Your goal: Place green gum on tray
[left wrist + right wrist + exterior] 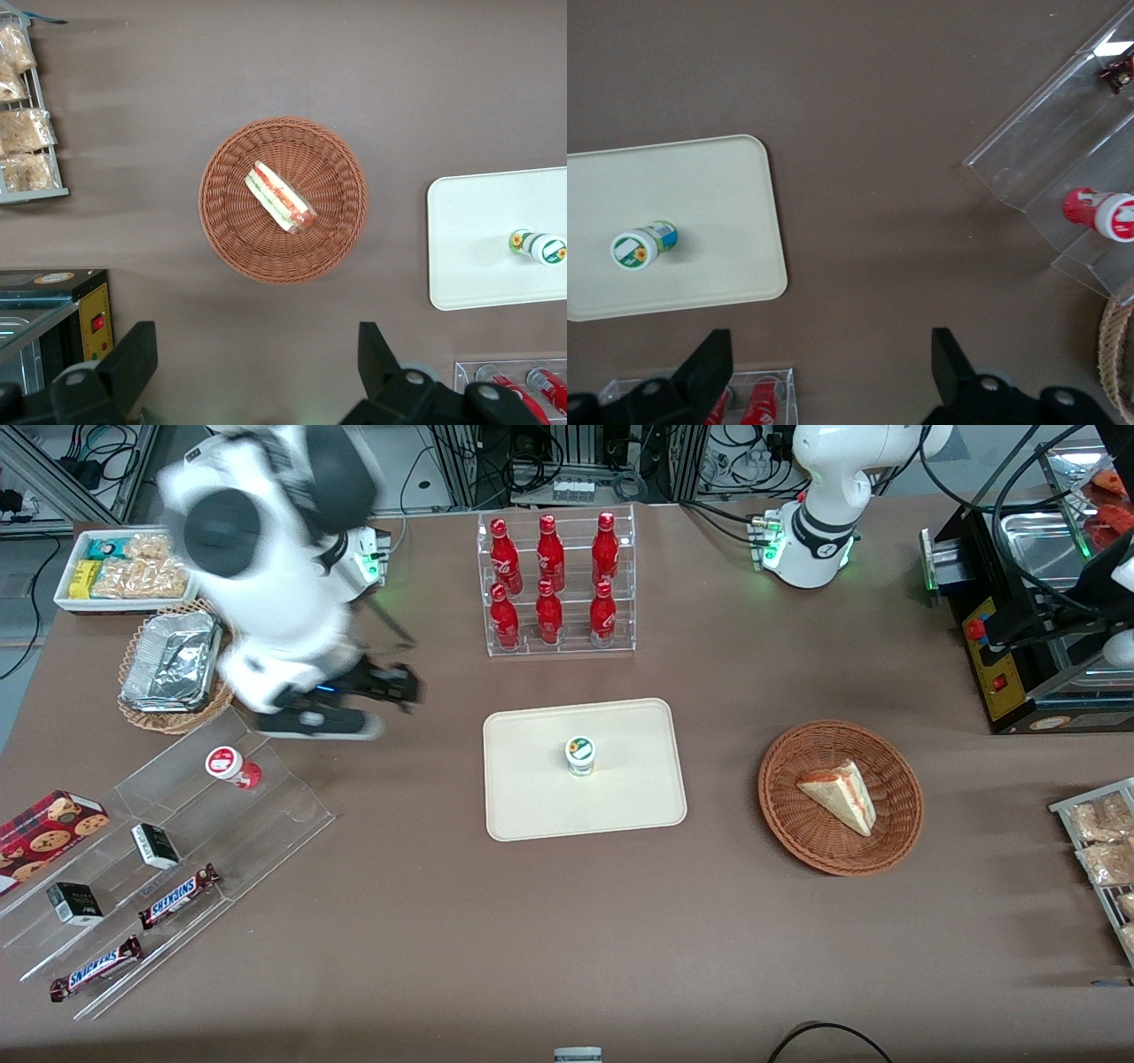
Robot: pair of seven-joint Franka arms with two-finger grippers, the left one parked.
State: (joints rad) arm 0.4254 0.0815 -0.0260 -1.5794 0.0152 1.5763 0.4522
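Tray [532,797], cream and flat, taken as the landmark. Upright near the middle of the tray: green gum [580,755], white lid up, well clear of the low rim. Off the tray toward the working arm's end of the table, raised over bare tabletop: gripper [828,372], fingers apart, holding nothing. Near the gripper and well apart from the tray: red-lidded bottle [233,767] on clear plastic steps [177,850]. Placement apparently done; best finished by lifting away high and slow, no swing over the tray, no brushing the steps or bottle.
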